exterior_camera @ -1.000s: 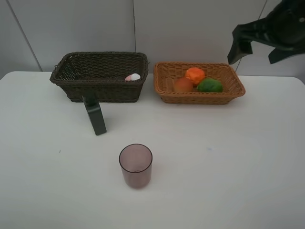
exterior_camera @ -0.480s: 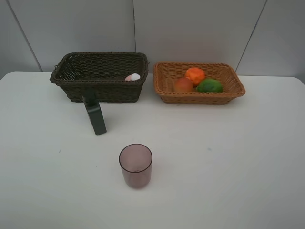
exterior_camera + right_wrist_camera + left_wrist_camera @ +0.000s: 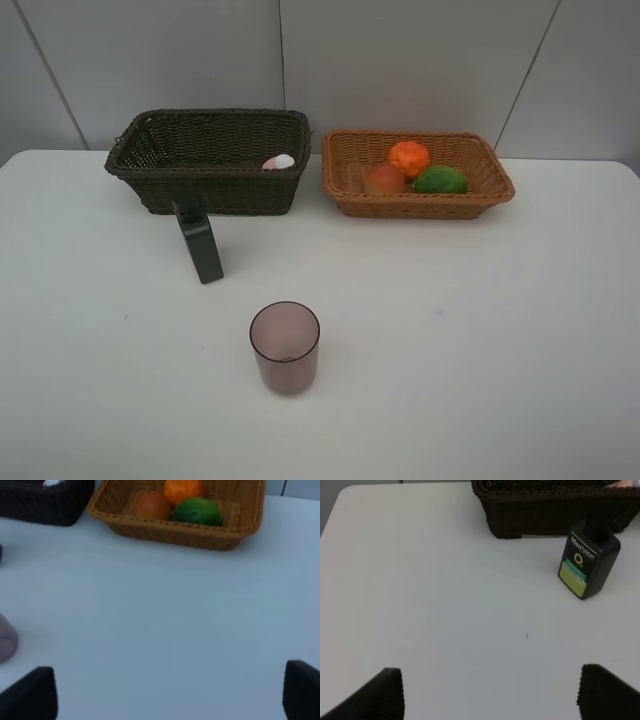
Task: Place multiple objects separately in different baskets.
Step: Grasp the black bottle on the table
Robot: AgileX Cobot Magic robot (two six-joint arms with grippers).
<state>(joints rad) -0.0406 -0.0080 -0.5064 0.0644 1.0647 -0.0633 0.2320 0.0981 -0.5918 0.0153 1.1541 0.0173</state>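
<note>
The dark brown basket point(image 3: 205, 185) holds the pink white-capped bottle point(image 3: 279, 161). In the light tan basket point(image 3: 420, 207) lie the orange point(image 3: 409, 157), the peach point(image 3: 385, 178) and the lime point(image 3: 440, 180). A dark green bottle point(image 3: 199, 240) stands tilted in front of the dark basket. The mauve cup point(image 3: 285, 345) stands upright in the middle of the table. Neither arm shows in the high view. My left gripper point(image 3: 492, 700) is open above bare table, short of the green bottle point(image 3: 587, 562). My right gripper point(image 3: 167, 700) is open, well back from the tan basket point(image 3: 175, 532).
The white table point(image 3: 480, 330) runs to a grey panelled wall behind the baskets. The two baskets sit side by side at the back with a narrow gap between them. The cup's edge point(image 3: 6, 640) shows in the right wrist view.
The right arm, seen at the upper right of the high view a second ago, has left that view. The objects and baskets have not moved.
</note>
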